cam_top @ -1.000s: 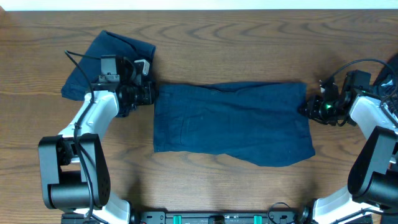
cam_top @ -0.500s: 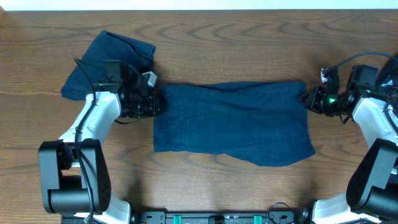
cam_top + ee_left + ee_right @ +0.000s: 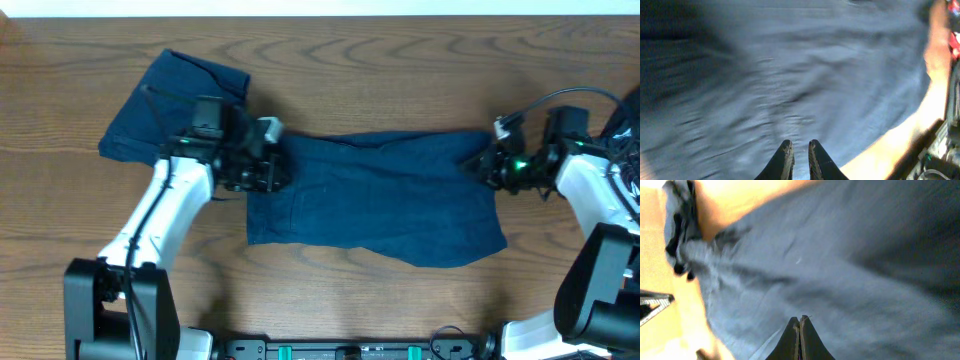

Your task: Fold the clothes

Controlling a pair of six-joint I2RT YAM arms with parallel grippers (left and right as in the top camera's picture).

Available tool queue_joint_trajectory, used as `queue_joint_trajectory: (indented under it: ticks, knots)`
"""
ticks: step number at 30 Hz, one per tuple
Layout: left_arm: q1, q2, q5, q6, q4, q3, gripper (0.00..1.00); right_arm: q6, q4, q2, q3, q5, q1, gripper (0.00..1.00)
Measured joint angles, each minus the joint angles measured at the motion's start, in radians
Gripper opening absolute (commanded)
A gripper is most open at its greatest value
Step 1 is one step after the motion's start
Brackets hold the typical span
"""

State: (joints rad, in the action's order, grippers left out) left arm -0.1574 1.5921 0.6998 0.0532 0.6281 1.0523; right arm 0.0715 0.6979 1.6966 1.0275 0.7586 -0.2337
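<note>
One pair of dark navy shorts lies spread flat across the middle of the table. My left gripper sits over its upper left edge. In the left wrist view the gripper has its jaws almost together, above the blue cloth. My right gripper is at the upper right edge, where the fabric lies undisturbed beneath it. Seen from the right wrist, that gripper is shut tight over the cloth. Both wrist views are blurred.
Another pair of navy shorts lies folded at the back left, just behind my left arm. The wooden table shows bare wood behind and in front of the spread shorts. Cables hang by the right arm.
My left gripper has moved right, from beside the shorts' left edge to over the cloth. My right gripper has closed and shifted a little left, leaving the right edge unchanged.
</note>
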Motion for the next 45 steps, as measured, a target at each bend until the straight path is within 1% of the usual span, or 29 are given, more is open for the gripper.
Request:
queue_joint_trajectory:
  ticks: [4, 8, 12, 16, 19, 23, 27, 31, 34, 38, 41, 42, 45]
  knots:
    - [-0.113, 0.007, 0.006, -0.004, -0.042, 0.0, 0.11, 0.004, 0.016, 0.0, -0.01, -0.018, 0.109, 0.01]
    - [-0.206, 0.05, 0.01, -0.023, -0.099, 0.0, 0.11, 0.045, -0.061, 0.0, -0.061, -0.039, 0.237, 0.01]
    - [-0.244, 0.143, 0.011, -0.066, -0.128, 0.0, 0.12, 0.164, -0.121, 0.0, -0.131, -0.131, 0.344, 0.01]
    - [-0.256, 0.256, 0.012, -0.094, -0.08, 0.0, 0.11, 0.304, -0.142, 0.0, -0.207, -0.286, 0.4, 0.01]
    - [-0.256, 0.313, 0.01, -0.102, -0.013, -0.001, 0.1, 0.401, -0.139, -0.016, -0.236, -0.351, 0.404, 0.01]
    - [-0.24, 0.317, -0.039, -0.103, 0.095, 0.0, 0.1, 0.474, -0.088, -0.033, -0.243, -0.384, 0.368, 0.01]
    - [-0.18, 0.294, -0.134, -0.102, 0.192, 0.002, 0.1, 0.503, -0.014, -0.038, -0.239, -0.402, 0.247, 0.01]
    - [-0.083, 0.258, -0.23, -0.095, 0.248, 0.002, 0.09, 0.476, 0.025, -0.039, -0.237, -0.402, 0.096, 0.01]
    - [-0.005, 0.196, -0.29, -0.08, 0.263, 0.001, 0.1, 0.402, 0.056, -0.036, -0.232, -0.397, 0.016, 0.01]
    - [0.054, 0.066, -0.314, -0.071, 0.266, 0.001, 0.1, 0.29, 0.128, -0.024, -0.189, -0.386, -0.055, 0.01]
    - [0.053, -0.042, -0.273, -0.068, 0.217, 0.003, 0.1, 0.176, 0.136, -0.026, -0.132, -0.27, -0.074, 0.01]
    - [0.047, -0.072, -0.249, -0.066, 0.186, 0.003, 0.1, 0.127, 0.129, -0.03, -0.11, -0.196, -0.074, 0.01]
    - [0.006, -0.138, -0.17, -0.06, 0.071, 0.008, 0.1, 0.054, 0.069, -0.058, -0.082, -0.018, -0.065, 0.01]
